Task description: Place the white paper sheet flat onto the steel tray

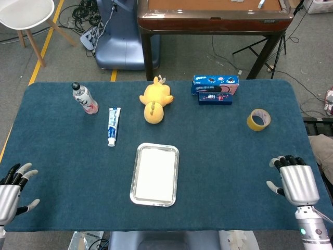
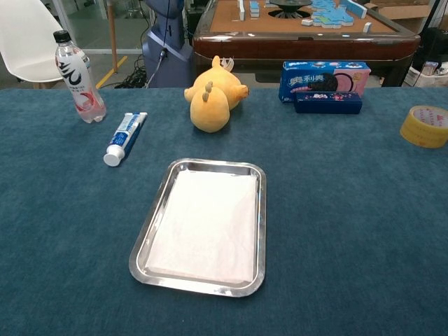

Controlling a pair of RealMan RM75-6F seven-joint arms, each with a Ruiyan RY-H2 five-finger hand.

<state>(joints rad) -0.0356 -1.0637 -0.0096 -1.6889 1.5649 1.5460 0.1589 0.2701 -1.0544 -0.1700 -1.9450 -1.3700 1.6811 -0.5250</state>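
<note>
Spreading across the blue-covered counter (image 1: 62, 156), a yellow plush duck (image 2: 212, 95), boxed biscuits (image 2: 323, 80), a water bottle (image 2: 75, 76), a toothpaste tube (image 2: 124, 137) and a roll of yellow tape (image 2: 424, 126) ring the far side, none crowding the middle. Both robot hands sit at the near corners, well apart from the steel tray (image 2: 149, 237): left robot hand (image 1: 11, 191) and right robot hand (image 1: 296, 182) released, fingers apart, grasping nothing. Inside the tray, the white paper sheet (image 2: 206, 224) lies flat.
</note>
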